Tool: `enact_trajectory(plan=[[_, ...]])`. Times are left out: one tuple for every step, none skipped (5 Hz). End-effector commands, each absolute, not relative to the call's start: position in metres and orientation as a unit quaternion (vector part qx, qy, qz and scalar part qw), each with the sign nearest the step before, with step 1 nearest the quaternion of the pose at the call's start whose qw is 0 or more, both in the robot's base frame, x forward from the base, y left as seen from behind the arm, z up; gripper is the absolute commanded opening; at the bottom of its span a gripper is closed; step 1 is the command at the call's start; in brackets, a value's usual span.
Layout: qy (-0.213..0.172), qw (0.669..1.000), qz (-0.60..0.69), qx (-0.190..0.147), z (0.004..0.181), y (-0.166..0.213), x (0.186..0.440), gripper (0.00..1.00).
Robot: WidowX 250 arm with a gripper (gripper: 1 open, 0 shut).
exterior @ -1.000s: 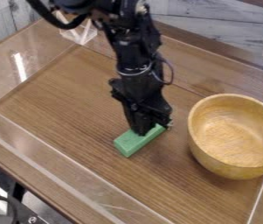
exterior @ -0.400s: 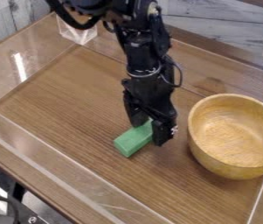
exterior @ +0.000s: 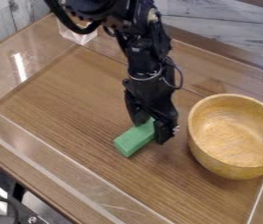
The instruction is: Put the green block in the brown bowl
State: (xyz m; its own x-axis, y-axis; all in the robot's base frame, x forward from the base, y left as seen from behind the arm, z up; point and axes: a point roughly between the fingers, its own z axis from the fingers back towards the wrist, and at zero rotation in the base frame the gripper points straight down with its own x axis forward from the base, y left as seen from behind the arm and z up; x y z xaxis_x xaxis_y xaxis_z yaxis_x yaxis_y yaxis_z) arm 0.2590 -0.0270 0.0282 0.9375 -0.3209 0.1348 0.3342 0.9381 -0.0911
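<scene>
You are seeing gripper (exterior: 154, 130) pointing down over far end of green block (exterior: 134, 140), jaws standing wide, nothing gripped; block is lying on table, brown bowl (exterior: 235, 134) sitting empty at its 3 o'clock; grasp, lift, drop remaining

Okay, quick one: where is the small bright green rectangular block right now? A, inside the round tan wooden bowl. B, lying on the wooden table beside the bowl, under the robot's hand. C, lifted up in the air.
B: the small bright green rectangular block lies flat on the wooden table, left of the round tan wooden bowl, with the open hand right at it.
</scene>
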Motion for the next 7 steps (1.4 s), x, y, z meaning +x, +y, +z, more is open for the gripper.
enact_trajectory(plan=[[-0.059,0.982,-0.173,-0.058,0.020,-0.030,0.255,1.00],[-0.057,0.981,-0.176,-0.057,0.021,-0.032,0.252,0.00],[-0.048,0.978,-0.193,-0.055,0.023,-0.035,0.254,0.00],[-0.040,0.976,-0.209,-0.052,0.026,-0.038,0.256,0.00],[-0.034,0.979,-0.196,-0.049,0.031,-0.045,0.258,0.00],[-0.029,0.983,-0.177,-0.046,0.038,-0.051,0.261,0.00],[-0.024,0.984,-0.170,-0.042,0.053,-0.055,0.261,0.00]])
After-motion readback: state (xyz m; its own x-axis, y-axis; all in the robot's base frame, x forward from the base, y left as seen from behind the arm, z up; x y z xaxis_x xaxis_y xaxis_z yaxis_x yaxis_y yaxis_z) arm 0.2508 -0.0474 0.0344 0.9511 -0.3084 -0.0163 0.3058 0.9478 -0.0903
